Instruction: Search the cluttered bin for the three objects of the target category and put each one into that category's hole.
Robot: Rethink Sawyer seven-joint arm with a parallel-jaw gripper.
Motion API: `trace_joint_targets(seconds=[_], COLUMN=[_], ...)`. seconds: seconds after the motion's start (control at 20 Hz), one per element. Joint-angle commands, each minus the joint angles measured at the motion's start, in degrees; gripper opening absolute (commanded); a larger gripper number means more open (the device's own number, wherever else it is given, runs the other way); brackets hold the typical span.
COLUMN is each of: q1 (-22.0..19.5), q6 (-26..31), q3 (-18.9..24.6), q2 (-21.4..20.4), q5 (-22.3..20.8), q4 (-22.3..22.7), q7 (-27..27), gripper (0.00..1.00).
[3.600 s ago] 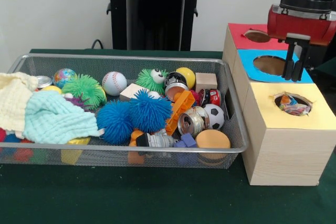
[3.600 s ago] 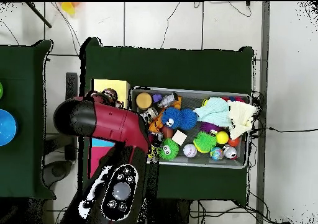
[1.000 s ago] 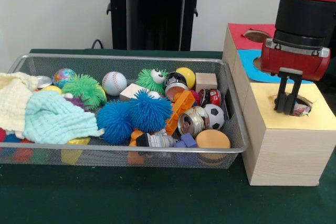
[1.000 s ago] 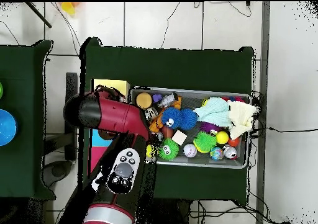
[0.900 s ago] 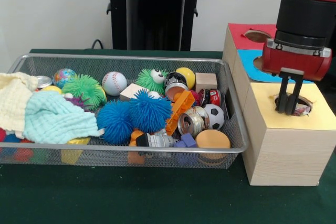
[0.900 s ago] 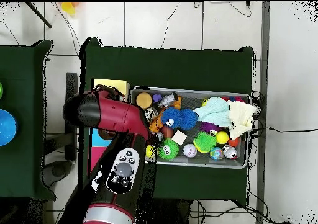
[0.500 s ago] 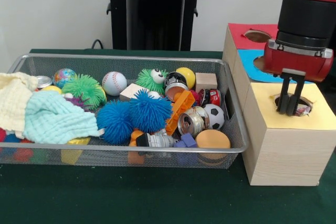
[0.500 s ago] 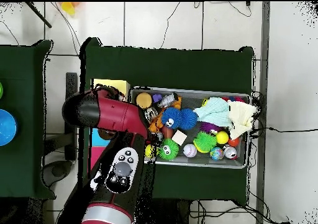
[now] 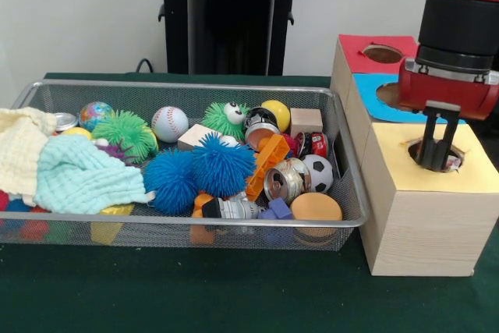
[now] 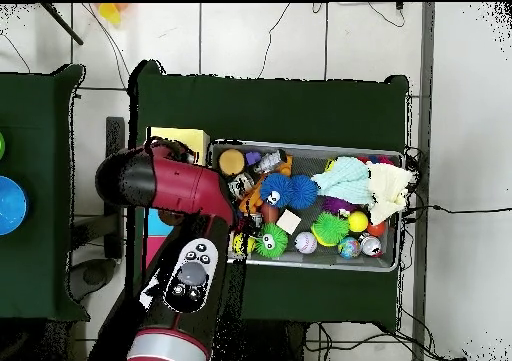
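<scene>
Gripper (image 9: 435,163) tips dip into the yellow box's hole (image 9: 433,155), seemingly closed, holding nothing

We can read no text, label, brand or number anywhere here; the printing on the small cans (image 9: 284,179) in the wire bin (image 9: 195,228) is too small for us to make out, and the wooden boxes (image 9: 421,208) carry no lettering.

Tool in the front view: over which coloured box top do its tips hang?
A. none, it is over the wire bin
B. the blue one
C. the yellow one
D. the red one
C: the tool reaches down at the hole in the yellow box top.
</scene>
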Motion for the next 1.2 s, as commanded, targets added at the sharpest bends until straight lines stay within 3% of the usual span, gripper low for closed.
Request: trace_joint_targets(seconds=[0.05, 0.25, 0.7, 1.2], q1=[-0.7, -1.8, -5.8, -6.2], q6=[0.0, -0.4, -5.6, -4.9], q3=[6.4, 7.2, 11.3, 10.9], q2=[0.2, 0.4, 5.6, 5.1], q5=[0.9, 0.4, -1.9, -2.8], q4=[4.6, 4.7, 1.4, 1.0], q7=[11.4, 10.1, 6.3, 6.1], gripper=[0.0, 0.0, 0.0, 0.0])
